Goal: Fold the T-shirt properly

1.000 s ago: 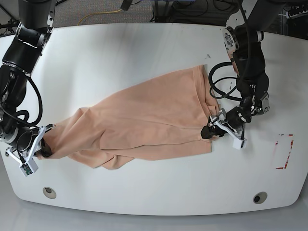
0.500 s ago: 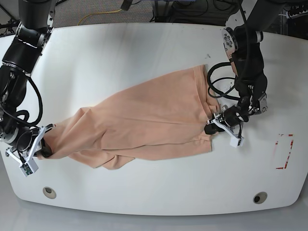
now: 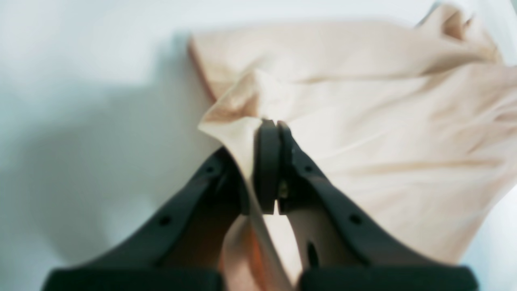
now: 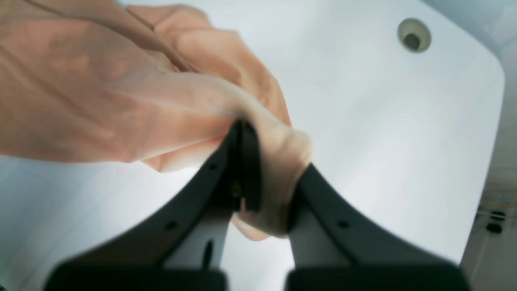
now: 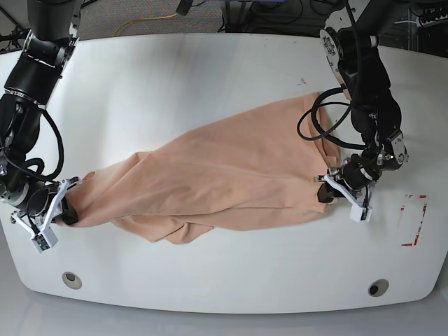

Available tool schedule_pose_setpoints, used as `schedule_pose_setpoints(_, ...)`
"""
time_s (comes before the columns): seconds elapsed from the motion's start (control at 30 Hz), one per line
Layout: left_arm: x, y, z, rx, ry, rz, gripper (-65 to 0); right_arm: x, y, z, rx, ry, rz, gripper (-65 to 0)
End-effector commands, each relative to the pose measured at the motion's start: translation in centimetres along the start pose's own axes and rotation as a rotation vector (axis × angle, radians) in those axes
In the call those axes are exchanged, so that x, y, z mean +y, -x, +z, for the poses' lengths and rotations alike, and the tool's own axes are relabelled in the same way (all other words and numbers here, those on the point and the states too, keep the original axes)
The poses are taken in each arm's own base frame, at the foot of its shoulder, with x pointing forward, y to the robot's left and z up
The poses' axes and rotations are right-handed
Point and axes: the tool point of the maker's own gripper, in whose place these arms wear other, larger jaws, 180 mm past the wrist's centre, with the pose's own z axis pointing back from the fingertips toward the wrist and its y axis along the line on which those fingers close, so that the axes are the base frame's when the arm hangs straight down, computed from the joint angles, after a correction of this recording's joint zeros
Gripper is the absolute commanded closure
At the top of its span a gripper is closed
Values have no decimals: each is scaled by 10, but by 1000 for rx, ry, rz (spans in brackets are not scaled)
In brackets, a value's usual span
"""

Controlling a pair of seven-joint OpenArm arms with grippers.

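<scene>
The peach T-shirt [image 5: 224, 175] lies stretched across the white table [image 5: 210, 77] from left to right, still rumpled along its lower edge. My left gripper [image 5: 326, 192] [image 3: 275, 125] is at the shirt's right end, shut on a fold of its edge, with cloth running down between the fingers. At the shirt's left end my right gripper [image 5: 67, 210] [image 4: 244, 127] is shut on a bunched wad of the T-shirt [image 4: 161, 93]. The T-shirt [image 3: 383, 133] fills the right half of the left wrist view. No printed emblem shows.
Red tape marks [image 5: 413, 220] sit at the table's right edge. Two round holes [image 5: 71, 279] [image 5: 379, 287] lie near the front edge. Black cables [image 5: 318, 129] loop off the left arm over the shirt's right end. The front edge is well away from both grippers.
My left gripper has shut on the shirt's right edge and pulled it to the right. The shirt now lies more stretched out. The right gripper has kept its hold and barely moved.
</scene>
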Motion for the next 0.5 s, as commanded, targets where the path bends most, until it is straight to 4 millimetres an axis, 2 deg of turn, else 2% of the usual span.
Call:
schedule_pose_setpoints(0.0, -5, -24, 9, -51, 3, -46, 0, -12, -12, 8, -40, 25, 3, 0)
schedule_pose_setpoints(0.2, -5, -14, 20, -27, -19, -76, 0, -13, -4, 3, -23, 8, -26, 0)
schedule_pose_setpoints(0.37, -9, -19, 30, -44, -33, -116, 0, -13, -4, 3, -23, 8, -26, 0)
schedule_pose_setpoints(0.4, -9, -18, 31, -30, -35, -120, -10, -13, -4, 3, -23, 8, -26, 0)
schedule_pose_setpoints(0.47, -9, -12, 31, 1, -36, -120, -92, -13, -4, 3, -22, 7, -27, 0)
